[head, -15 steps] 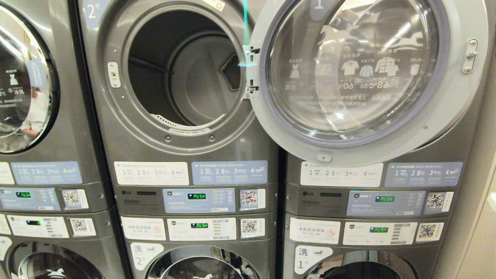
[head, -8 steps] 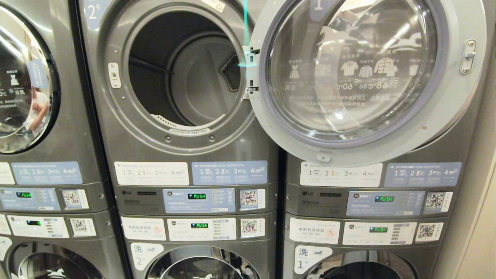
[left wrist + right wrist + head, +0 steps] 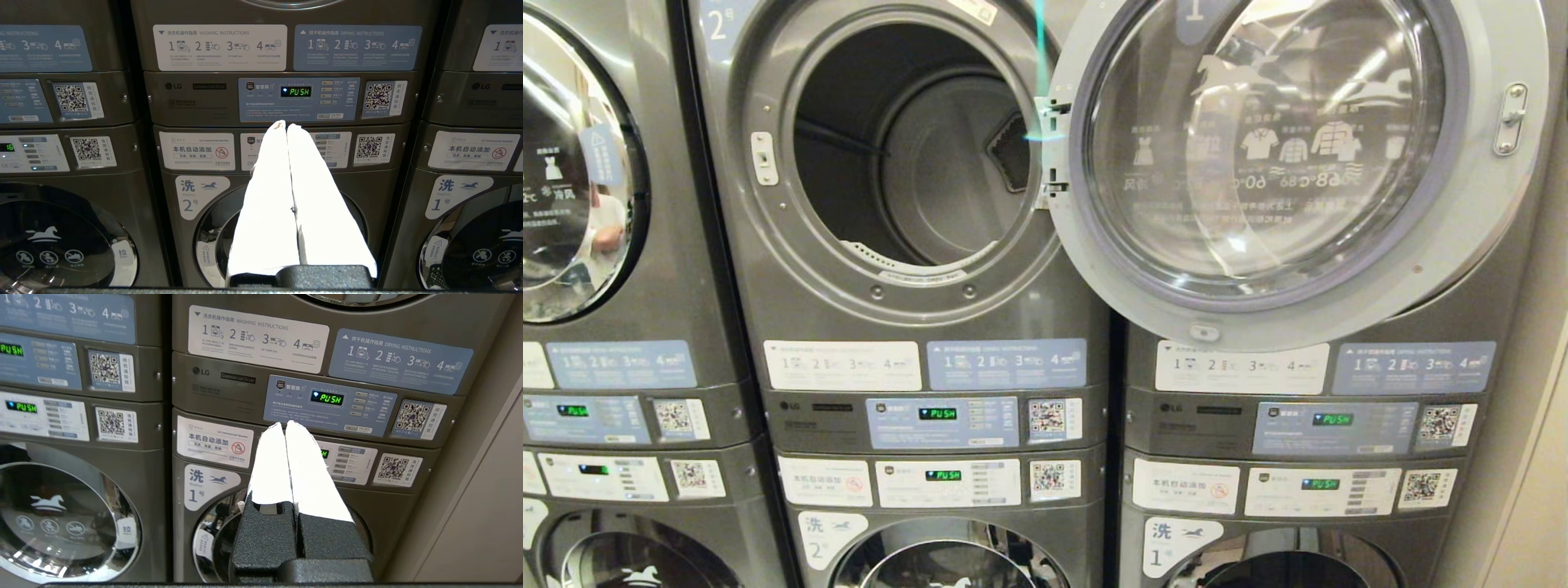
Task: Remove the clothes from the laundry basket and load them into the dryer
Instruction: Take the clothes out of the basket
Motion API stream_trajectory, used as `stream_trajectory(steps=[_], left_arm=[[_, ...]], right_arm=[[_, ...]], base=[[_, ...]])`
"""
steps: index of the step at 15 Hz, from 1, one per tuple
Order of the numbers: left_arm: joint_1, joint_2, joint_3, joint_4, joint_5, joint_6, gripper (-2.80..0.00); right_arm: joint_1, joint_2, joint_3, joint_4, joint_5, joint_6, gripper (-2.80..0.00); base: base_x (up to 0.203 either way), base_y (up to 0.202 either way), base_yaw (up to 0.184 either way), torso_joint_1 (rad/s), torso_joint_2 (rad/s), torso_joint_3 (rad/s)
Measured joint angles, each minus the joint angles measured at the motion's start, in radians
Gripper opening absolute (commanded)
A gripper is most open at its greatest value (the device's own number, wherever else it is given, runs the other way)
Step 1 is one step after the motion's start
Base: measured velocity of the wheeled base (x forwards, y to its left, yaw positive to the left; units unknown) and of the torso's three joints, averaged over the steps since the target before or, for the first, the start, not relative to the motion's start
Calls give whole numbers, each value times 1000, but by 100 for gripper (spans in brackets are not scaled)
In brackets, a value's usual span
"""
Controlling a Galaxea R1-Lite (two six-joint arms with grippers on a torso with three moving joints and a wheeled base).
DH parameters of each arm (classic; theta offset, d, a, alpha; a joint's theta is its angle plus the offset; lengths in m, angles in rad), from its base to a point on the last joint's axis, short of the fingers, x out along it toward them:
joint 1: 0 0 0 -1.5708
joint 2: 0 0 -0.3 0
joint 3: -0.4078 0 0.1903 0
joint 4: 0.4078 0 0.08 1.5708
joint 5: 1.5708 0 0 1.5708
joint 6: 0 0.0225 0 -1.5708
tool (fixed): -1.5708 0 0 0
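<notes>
I am looking at the number 2 dryer (image 3: 907,155) in the upper centre of the head frame, its round door (image 3: 1290,163) hanging open at upper right. Both pincers are clenched and empty: left pincer (image 3: 282,124) and right pincer (image 3: 283,424) pointing at control panels (image 3: 298,99).

Left gripper (image 3: 287,125): two long white tapered fingers on a black textured base. Right gripper (image 3: 285,424): same white fingers, black pebbled mount.
</notes>
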Motion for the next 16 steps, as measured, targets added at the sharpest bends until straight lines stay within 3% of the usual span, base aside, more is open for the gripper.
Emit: stream_trajectory(steps=[8, 16], left_arm=[[0, 0, 0, 2, 0, 0, -280], [0, 0, 0, 2, 1, 1, -280]], right_arm=[[0, -1, 4, -5, -15, 17, -280], [0, -2, 4, -4, -22, 24, -280]], base=[[0, 0, 0, 0, 0, -9], [0, 0, 0, 3, 5, -181]])
